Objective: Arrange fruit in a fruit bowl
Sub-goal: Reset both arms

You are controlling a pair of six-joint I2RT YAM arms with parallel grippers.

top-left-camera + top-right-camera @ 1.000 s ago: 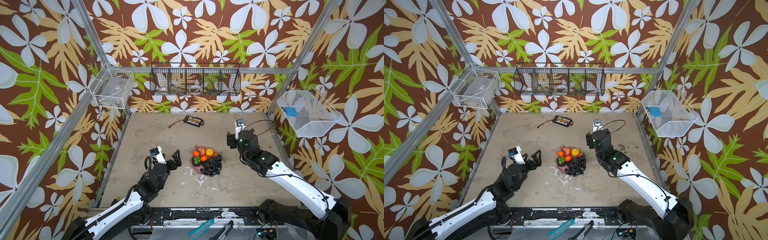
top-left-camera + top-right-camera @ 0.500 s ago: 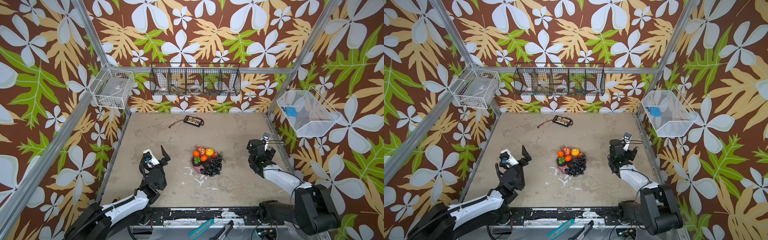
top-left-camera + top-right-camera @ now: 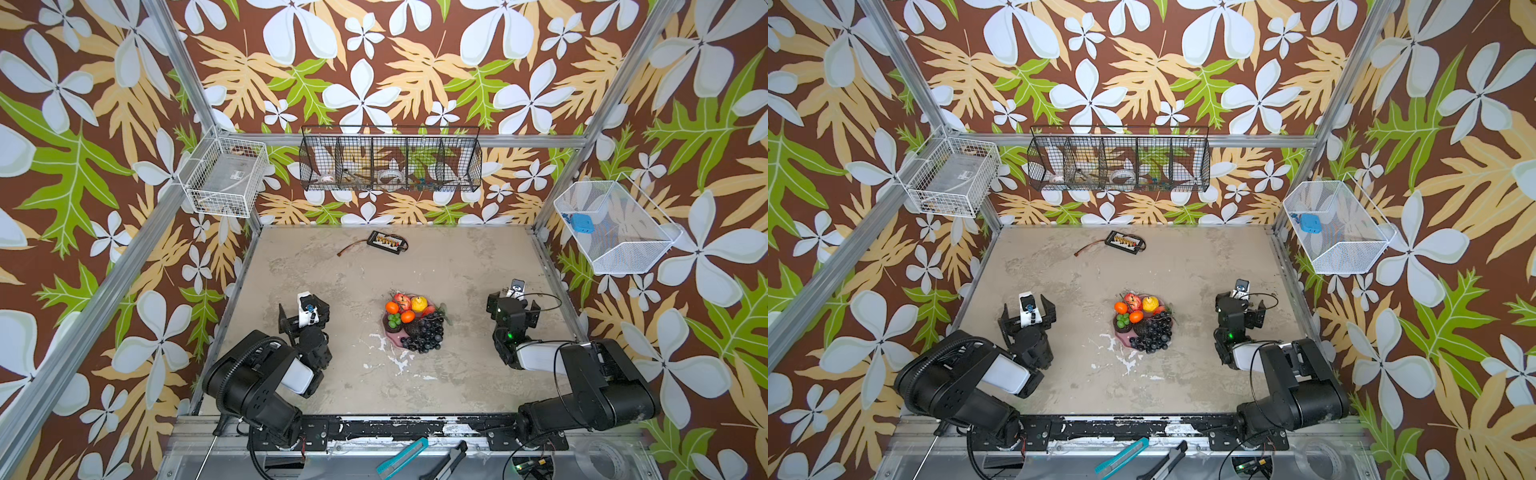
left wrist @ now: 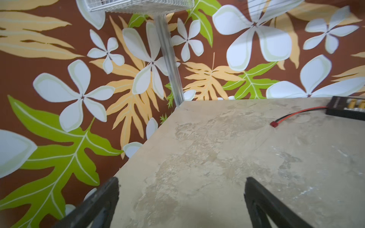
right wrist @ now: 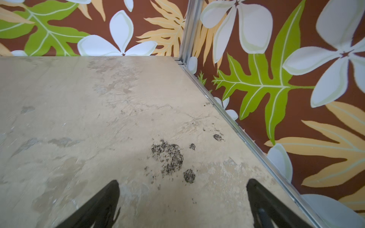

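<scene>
Flanking the fruit bowl (image 3: pixel 393 337), your left gripper (image 4: pixel 181 180) and right gripper (image 5: pixel 182 182) gape wide, empty; the fruit (image 3: pixel 423 332) lies heaped inside.

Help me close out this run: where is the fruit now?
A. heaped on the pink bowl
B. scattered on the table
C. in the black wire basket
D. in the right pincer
A: the fruit lies heaped on the bowl; the left pincer and right pincer are open, empty and apart from it.
</scene>
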